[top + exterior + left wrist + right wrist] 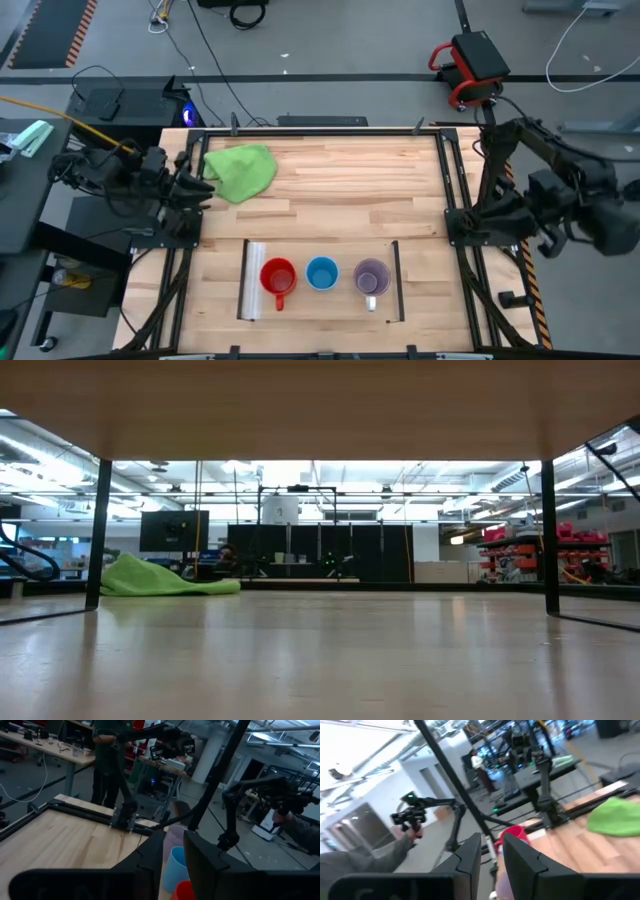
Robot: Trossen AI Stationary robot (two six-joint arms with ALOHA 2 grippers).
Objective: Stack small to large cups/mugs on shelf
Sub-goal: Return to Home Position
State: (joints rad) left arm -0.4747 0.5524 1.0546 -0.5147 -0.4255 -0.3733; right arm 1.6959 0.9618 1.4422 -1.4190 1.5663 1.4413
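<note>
Overhead, we see a red handled mug (278, 277), a light-blue cup (321, 272) and a lilac mug (371, 277) in a row on the light-wood shelf panel (320, 305) between its rails; both grippers sit off the table's sides. Low down, only the crumpled green cloth (165, 577) shows. Wrist views: our left gripper (173, 851) and right gripper (491, 851) each stand slightly parted, gripping nothing.

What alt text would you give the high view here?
Overhead view of a wooden table: a red mug, a light-blue cup and a purple mug stand in a row, not stacked, on a shelf. A green cloth lies near the left gripper; the right arm waits at the table's right edge.
</note>
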